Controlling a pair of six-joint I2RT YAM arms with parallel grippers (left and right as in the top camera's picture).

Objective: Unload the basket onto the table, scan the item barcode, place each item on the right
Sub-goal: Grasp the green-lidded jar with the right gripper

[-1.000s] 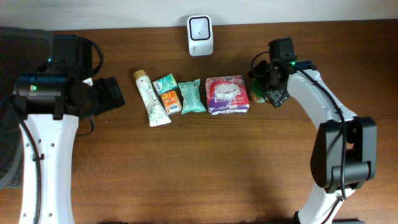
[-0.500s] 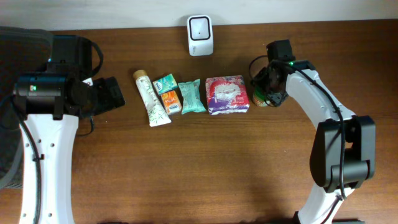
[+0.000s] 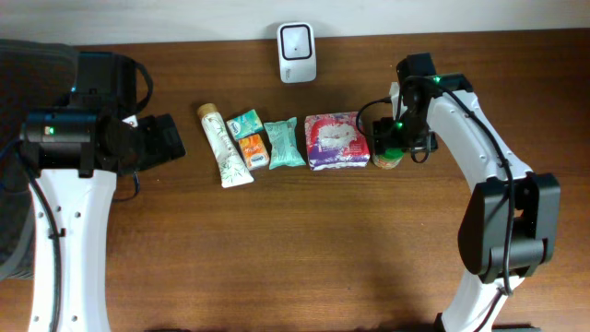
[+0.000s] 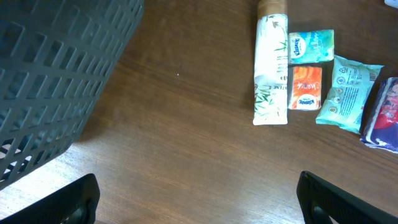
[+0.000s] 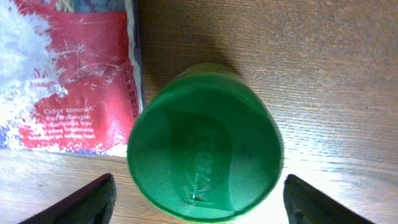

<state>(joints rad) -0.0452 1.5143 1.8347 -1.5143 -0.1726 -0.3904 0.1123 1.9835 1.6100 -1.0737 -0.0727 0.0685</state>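
A row of items lies on the table: a bamboo-print tube (image 3: pixel 224 146), a teal pack (image 3: pixel 244 121), an orange pack (image 3: pixel 251 150), a teal wipes pack (image 3: pixel 284 143), a red-pink pack (image 3: pixel 336 140) and a green-capped container (image 3: pixel 388 160). The white scanner (image 3: pixel 297 40) stands at the back. My right gripper (image 3: pixel 395 143) hangs over the container, open. In the right wrist view the green cap (image 5: pixel 205 158) sits between the fingers (image 5: pixel 87 202) with gaps on both sides. My left gripper (image 3: pixel 161 140) is open over bare wood, left of the tube (image 4: pixel 272 62).
A dark grey mesh basket (image 4: pixel 56 74) fills the left of the left wrist view, at the table's left edge (image 3: pixel 23 69). The red-pink pack (image 5: pixel 68 74) lies close against the container's left side.
My right gripper has shifted slightly forward and left over the green-capped container, and its wrist has turned. Its jaws narrowed, then widened. The left arm has not moved.
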